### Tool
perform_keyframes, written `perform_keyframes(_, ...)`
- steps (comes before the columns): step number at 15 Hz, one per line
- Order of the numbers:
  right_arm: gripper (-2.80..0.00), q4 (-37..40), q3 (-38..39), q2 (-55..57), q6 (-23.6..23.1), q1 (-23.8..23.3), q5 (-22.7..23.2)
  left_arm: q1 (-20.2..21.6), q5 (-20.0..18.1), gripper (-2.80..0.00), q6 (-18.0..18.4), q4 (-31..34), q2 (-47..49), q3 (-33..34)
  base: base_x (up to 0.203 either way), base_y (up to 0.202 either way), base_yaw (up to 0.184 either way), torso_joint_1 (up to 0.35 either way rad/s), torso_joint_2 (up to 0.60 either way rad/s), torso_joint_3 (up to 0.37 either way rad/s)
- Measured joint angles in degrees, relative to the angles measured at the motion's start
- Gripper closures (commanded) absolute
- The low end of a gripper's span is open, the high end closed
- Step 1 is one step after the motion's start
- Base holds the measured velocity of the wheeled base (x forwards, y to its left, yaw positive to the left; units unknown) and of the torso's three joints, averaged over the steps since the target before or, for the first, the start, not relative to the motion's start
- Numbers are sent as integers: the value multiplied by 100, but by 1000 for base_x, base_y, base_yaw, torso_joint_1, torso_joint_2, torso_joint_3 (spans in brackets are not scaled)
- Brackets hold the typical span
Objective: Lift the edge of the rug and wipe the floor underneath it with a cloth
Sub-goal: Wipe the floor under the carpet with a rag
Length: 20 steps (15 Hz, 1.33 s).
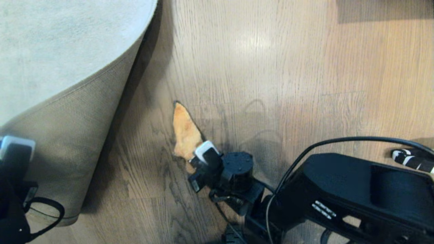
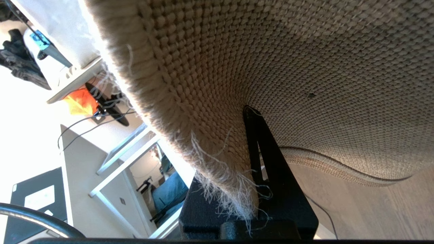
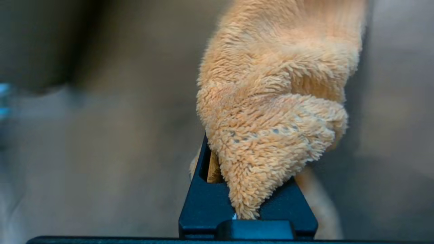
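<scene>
A view from above onto a brown wood-plank floor (image 1: pixel 278 67). At the far left, a pale grey rug (image 1: pixel 51 44) is lifted and curled over, so its tan woven backing faces outward and hangs down in a broad fold toward the lower left. A dark shadow runs along the floor beside the fold. The left gripper (image 1: pixel 15 149) sits at the left edge, against the backing, with its white-tipped finger showing. In the left wrist view the gripper (image 2: pixel 252 142) is closed narrow on the rug's frayed edge; one black finger (image 2: pixel 268 162) presses against the coarse weave of the backing, and loose pale threads hang over it. Behind the rug in that view, white furniture and cables can be seen, blurred.

Near the middle of the floor, on the bare planks just beside the raised rug, lies an orange-tan fuzzy cloth (image 1: pixel 184 130). It stretches away from the robot as a narrow pointed strip with a dark border at its tip. The right gripper (image 1: pixel 198 157) is clamped narrow on the near end of the cloth, held low against the floor. The right wrist view shows the cloth (image 3: pixel 278 118) bunched between the black fingers.

To the right, the black right arm and a black cable reach in from the lower right corner.
</scene>
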Motion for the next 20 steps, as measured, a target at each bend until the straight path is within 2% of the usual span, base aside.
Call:
perform_keyframes(4, 0, -40, 306, 425, -217, 627, 63, -9, 0, 0, 2, -3, 0, 30, 0, 0, 0, 0, 0, 0)
perform_keyframes(8, 0, -17, -355, 1020, -223, 746, 81, 0, -2, 0, 1, -7, 1, 89, 0, 0, 0, 0, 0, 0)
perform_keyframes(12, 0, 260, -1725, 1528, -199, 548, 86, 0, -10, 0, 0, 17, 31, 102, 0, 0, 0, 0, 0, 0)
perform_keyframes(15, 0, 672, -2560, 1647, -189, 189, 81, -1, -11, 0, 2, 22, 80, 102, 0, 0, 0, 0, 0, 0)
perform_keyframes(17, 0, 724, -2650, 1499, -184, 3, 80, -1, -10, 0, 10, 6, 129, 71, 0, 0, 0, 0, 0, 0)
perform_keyframes(20, 0, 700, -2323, 971, -184, -158, 49, -1, 0, 0, 9, 3, 168, 67, 0, 0, 0, 0, 0, 0)
